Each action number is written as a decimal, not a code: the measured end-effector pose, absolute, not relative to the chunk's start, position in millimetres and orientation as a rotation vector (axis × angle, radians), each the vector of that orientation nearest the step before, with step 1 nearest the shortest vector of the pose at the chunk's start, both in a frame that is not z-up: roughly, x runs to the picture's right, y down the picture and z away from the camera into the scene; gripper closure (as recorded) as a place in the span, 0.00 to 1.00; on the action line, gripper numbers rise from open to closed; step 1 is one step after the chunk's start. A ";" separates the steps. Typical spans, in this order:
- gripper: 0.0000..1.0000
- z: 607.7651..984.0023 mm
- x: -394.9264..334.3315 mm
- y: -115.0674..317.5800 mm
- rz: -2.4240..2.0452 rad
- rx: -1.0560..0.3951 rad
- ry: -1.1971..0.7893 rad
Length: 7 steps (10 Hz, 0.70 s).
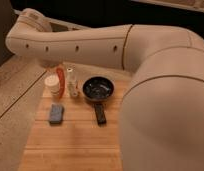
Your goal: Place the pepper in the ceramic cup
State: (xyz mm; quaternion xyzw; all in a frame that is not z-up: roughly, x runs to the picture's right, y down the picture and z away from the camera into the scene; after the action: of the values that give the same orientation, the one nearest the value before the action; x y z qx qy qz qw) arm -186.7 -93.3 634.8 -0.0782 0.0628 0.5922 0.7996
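Reaching across the upper part of the view from the bulky shoulder close to the camera, the cream-coloured arm (95,47) hangs over the back of the wooden counter (75,145), and the fingers (71,84) are high above the counter. Neither finger shows plainly, but the pair is closed, and the pepper (60,80) hangs right beneath them, so they appear to be gripping it. The pepper is red-orange and close to vertical, its lower end well above the counter. Overlapping the raised pepper only in the view is the cup (52,88), off-white and upright. On the other side of the fingers, well below them, sits a dark round pan (98,90). Nearer the camera than the fingers lie two more things — a blue-grey sponge (56,114) in front of the cup, and the black handle of the pan.
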 end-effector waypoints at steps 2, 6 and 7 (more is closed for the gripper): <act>1.00 641.7 -188.7 -106.0 1.256 -0.150 0.118; 1.00 674.8 -232.3 -184.0 1.048 0.013 -0.031; 1.00 682.2 -248.9 -196.1 0.982 0.043 -0.069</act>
State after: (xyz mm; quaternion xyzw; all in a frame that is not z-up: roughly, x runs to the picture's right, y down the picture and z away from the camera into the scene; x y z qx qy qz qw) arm -248.9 -196.1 682.2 0.0209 -0.0332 0.4713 0.8811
